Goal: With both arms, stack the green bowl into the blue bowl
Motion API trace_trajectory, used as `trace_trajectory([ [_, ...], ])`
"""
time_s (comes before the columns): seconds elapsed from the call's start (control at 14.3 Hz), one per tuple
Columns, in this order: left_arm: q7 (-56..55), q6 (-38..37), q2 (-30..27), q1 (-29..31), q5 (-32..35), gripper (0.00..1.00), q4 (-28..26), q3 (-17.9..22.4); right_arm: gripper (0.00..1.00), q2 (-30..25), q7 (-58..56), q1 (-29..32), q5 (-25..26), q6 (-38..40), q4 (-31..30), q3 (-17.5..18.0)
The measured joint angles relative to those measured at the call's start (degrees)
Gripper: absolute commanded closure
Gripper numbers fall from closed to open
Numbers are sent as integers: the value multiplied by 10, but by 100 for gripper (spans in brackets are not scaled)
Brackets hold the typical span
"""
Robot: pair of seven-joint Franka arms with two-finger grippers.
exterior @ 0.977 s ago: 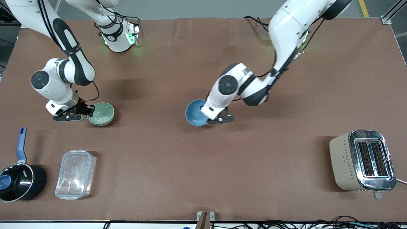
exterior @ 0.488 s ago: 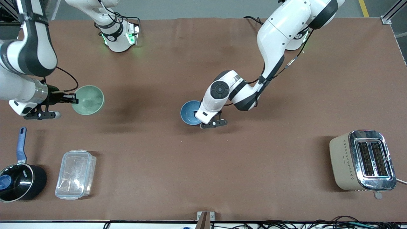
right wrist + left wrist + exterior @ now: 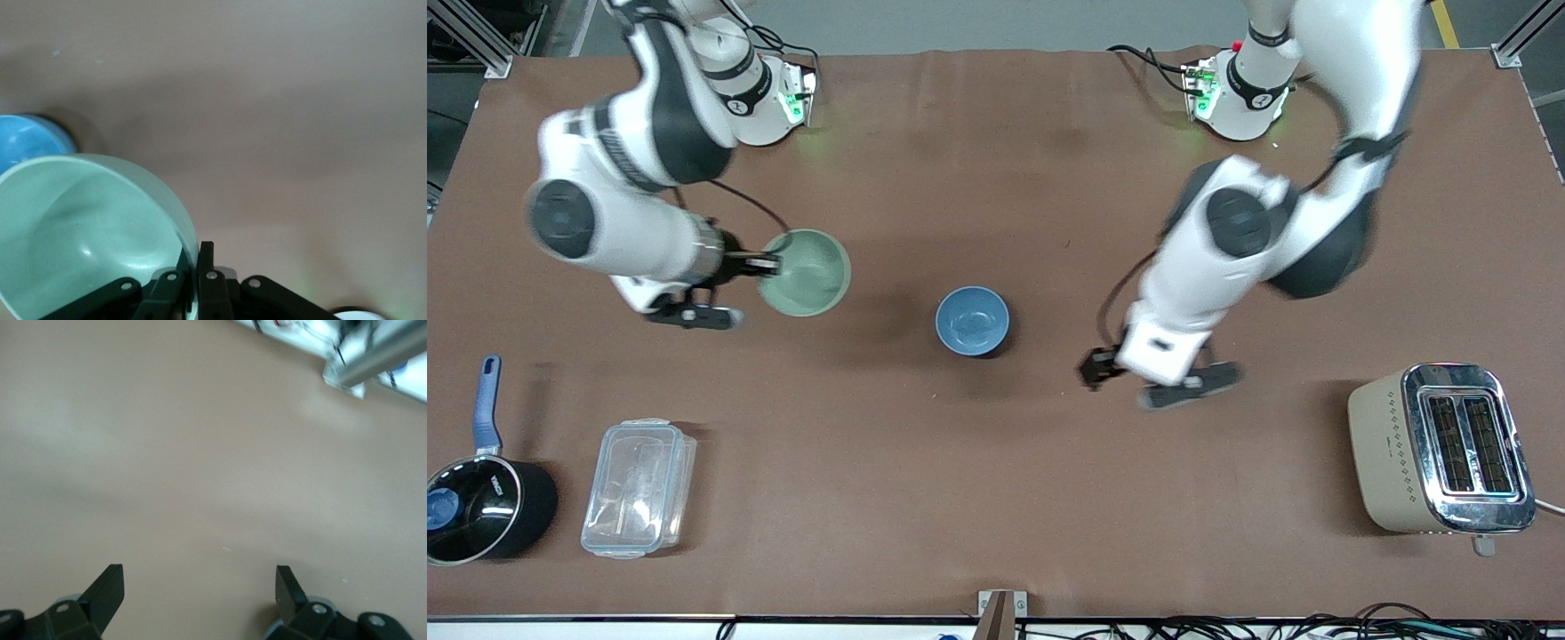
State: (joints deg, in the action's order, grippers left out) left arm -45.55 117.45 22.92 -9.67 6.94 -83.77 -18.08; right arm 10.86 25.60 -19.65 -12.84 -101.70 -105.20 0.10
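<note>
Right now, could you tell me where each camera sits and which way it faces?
Front view: high across the table, facing both arms; right tool carries the green bowl, left tool is empty.
Left wrist view: looks past its open tool at bare table.
Right wrist view: looks past its tool at the bowl.
Shared: front and right wrist views both show the blue bowl.

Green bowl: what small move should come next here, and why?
Probably carry it on toward the blue bowl. The right pincer grips the green bowl by its rim, above the table and short of the blue bowl, which sits free; the left pincer is open and clear of it.
</note>
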Motion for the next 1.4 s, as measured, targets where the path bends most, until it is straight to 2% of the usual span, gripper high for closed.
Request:
trace_trajectory([
  [0.21, 98, -92, -71, 72, 0, 0, -6, 1, 100, 62, 119, -11, -22, -90, 20, 78],
  [0.35, 161, -135, -101, 116, -1, 0, -8, -1, 100, 103, 178, -23, -23, -162, 22, 116],
  [0.56, 289, -190, -138, 173, -45, 0, -11, -1, 99, 150, 217, -53, -23, -227, 25, 125],
  [0.7, 326, -235, -163, 191, -59, 0, -16, 0, 99, 164, 226, -61, -19, -239, 27, 125],
  [0.91, 337, -276, -200, 177, -62, 0, -28, 11, 98, 171, 227, -61, -7, -239, 27, 123],
  [1.19, 354, -288, -261, 96, -62, 0, -85, 93, 98, 181, 233, -61, 9, -246, 27, 124],
  [1.4, 356, -288, -293, 93, -63, 0, -117, 98, 97, 187, 234, -61, 9, -259, 27, 124],
])
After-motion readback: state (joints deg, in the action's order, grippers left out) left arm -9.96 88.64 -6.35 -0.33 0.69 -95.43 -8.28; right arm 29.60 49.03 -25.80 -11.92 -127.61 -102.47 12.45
